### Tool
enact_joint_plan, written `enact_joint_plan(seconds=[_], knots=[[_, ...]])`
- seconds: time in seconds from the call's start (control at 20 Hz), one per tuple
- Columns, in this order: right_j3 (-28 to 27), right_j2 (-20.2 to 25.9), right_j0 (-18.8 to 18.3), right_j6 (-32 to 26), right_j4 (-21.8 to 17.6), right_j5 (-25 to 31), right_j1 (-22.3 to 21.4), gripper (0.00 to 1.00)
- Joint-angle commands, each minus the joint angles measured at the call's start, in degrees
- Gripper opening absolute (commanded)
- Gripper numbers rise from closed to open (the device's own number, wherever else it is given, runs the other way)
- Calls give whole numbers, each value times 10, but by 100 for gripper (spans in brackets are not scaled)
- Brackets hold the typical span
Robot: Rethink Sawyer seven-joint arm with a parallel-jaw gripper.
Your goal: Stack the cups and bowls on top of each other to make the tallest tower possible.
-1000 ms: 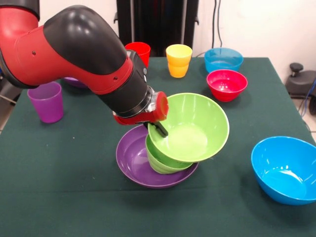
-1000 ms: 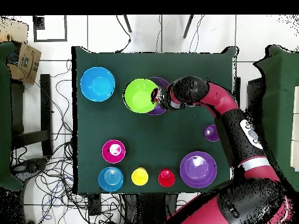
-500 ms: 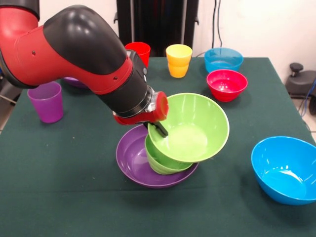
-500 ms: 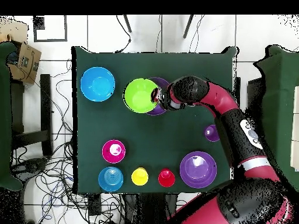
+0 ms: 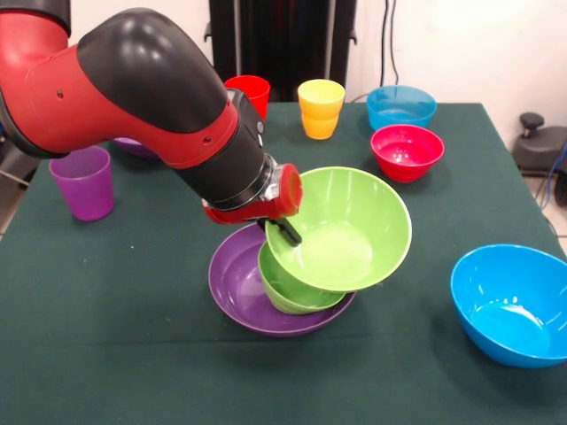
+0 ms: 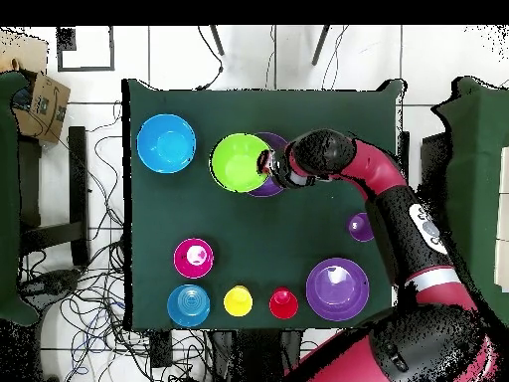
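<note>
My gripper is shut on the near rim of the large lime green bowl, one black finger inside the rim. The bowl tilts and rests on a small green bowl that sits in a large purple bowl. In the overhead view the gripper is at the lime green bowl's right edge. The red cup, yellow-orange cup and purple cup stand apart on the table.
A large blue bowl sits at the front right. A small red bowl and a small light blue bowl are at the back right. A second purple bowl lies near the robot's base, mostly hidden behind the arm in the front view.
</note>
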Motion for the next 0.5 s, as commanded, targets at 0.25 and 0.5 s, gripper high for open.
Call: enact_joint_plan(seconds=[0.25, 0.5], knots=[[2, 7, 2, -161, -41, 24, -17, 0], [-2, 7, 5, -160, -42, 25, -16, 0]])
